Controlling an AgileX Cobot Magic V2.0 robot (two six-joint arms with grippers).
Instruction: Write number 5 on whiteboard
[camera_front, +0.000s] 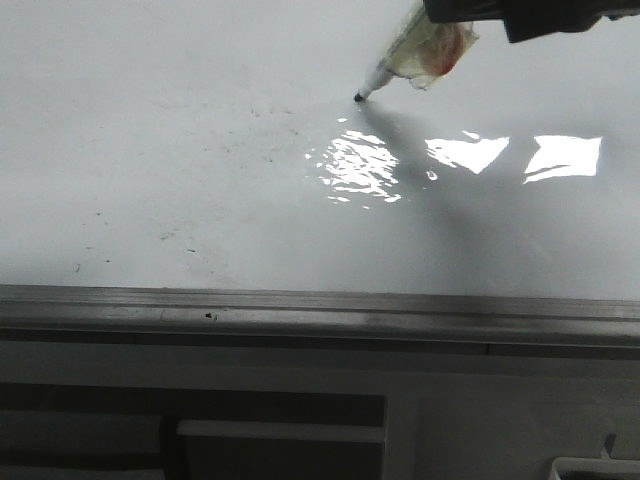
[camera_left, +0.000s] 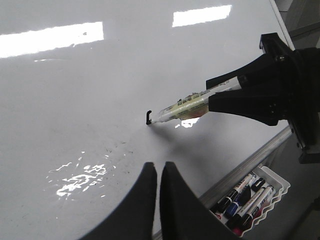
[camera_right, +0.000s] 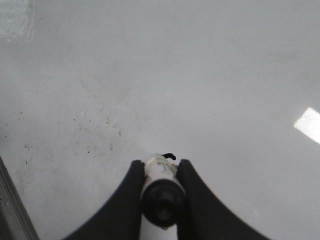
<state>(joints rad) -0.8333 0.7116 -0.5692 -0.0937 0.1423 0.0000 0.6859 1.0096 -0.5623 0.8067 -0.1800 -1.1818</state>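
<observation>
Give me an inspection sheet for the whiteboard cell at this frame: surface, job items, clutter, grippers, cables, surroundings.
Surface: whiteboard glossy white, glare patches, faint dark specks, grey metal frame along the near edge.
Job's things: marker tip on the board; number 5 only a short first stroke at the tip.
Clutter: nothing seen on the board besides the specks.
Grippers: right gripper shut on the marker; left gripper shut, empty, above the board.
Cables: nothing seen.
Surroundings: tray of spare markers beyond the board's frame in the left wrist view.

Open whiteboard (camera_front: 180, 130) all around the marker (camera_front: 400, 60).
</observation>
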